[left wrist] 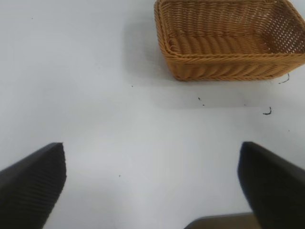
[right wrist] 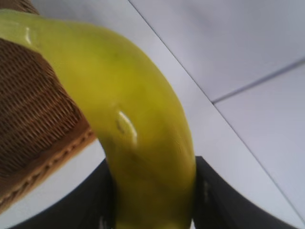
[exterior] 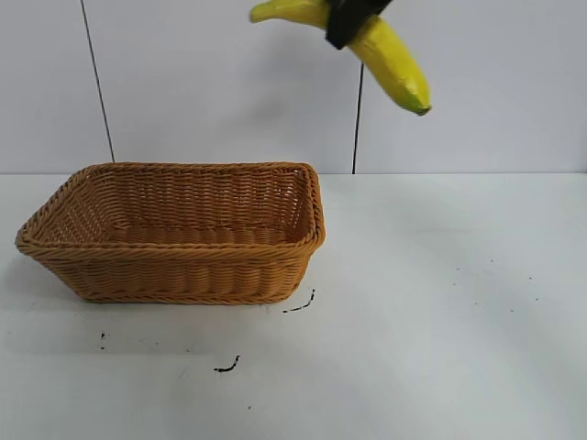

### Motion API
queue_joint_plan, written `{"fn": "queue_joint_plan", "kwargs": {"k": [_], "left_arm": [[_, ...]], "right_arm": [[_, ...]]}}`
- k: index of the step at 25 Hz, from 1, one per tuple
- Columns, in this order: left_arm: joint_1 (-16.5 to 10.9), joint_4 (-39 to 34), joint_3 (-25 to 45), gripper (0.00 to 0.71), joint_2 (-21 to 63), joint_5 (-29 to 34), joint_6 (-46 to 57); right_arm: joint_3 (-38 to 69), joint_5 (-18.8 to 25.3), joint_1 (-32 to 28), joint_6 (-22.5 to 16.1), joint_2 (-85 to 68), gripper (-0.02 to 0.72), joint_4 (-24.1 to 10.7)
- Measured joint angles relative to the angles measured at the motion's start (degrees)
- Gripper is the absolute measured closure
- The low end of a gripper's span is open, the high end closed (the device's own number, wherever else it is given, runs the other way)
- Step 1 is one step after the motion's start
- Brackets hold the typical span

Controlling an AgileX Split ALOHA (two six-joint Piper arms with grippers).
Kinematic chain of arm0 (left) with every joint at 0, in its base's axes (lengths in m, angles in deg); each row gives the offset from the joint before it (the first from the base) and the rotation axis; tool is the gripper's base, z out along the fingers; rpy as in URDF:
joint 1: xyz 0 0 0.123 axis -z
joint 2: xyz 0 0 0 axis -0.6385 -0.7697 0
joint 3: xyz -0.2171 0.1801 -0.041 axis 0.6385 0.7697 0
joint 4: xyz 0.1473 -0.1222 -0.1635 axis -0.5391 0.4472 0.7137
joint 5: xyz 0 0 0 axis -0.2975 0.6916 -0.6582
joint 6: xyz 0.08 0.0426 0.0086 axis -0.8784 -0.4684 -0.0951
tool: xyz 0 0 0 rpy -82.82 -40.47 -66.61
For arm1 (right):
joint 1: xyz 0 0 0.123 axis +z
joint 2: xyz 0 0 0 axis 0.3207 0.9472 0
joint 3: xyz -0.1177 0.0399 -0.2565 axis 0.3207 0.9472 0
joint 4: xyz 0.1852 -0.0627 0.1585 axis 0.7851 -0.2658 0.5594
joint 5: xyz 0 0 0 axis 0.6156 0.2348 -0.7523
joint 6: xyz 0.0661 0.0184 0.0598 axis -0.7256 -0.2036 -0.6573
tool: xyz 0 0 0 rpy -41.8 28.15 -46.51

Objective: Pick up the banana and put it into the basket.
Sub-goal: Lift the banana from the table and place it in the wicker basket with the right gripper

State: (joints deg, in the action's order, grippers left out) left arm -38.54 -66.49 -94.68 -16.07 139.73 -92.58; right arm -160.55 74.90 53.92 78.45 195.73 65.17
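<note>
Right pincer at top centre of the exterior frame, clamped on the banana around its middle, dark fingers on both sides of it; only the pincer's lower part shows, the rest cut by the frame's top edge. Banana hangs in the air, high above the tabletop, tilted: one end runs to the upper left and out near the top edge, the other end points down to the right, with a greenish tip. It sits above and a bit right of the basket's right end, not touching it. Right wrist view: banana fills the centre, black fingers pressed on either side at the bottom of the frame, basket wicker at left behind it. Basket sits on the tabletop at left centre of the exterior frame, upright, nothing visible inside. A few small dark marks on the tabletop in front of it. Left pincer seen in the left wrist view only, fingers wide apart at the lower corners, holding nothing, over bare tabletop; basket at upper right of that frame, well apart.
</note>
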Motion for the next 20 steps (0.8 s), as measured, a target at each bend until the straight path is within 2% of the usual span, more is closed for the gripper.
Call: {"fn": "queue_joint_plan", "kwargs": {"k": [5,10,15,20], "left_arm": [[0.00,0.00,0.00,0.015,0.00,0.00,0.00],[0.00,0.00,0.00,0.015,0.00,0.00,0.00],[0.00,0.00,0.00,0.015,0.00,0.00,0.00],[0.00,0.00,0.00,0.015,0.00,0.00,0.00]], "right_arm": [[0.00,-8.07,3.96,1.21,5.87,0.381,-0.61],[0.00,-13.68,4.81,1.39,11.80,0.381,-0.87],[0.00,-17.31,4.42,1.39,14.94,0.381,-1.59],[0.00,-18.29,3.78,1.39,16.08,0.381,-1.64]]}}
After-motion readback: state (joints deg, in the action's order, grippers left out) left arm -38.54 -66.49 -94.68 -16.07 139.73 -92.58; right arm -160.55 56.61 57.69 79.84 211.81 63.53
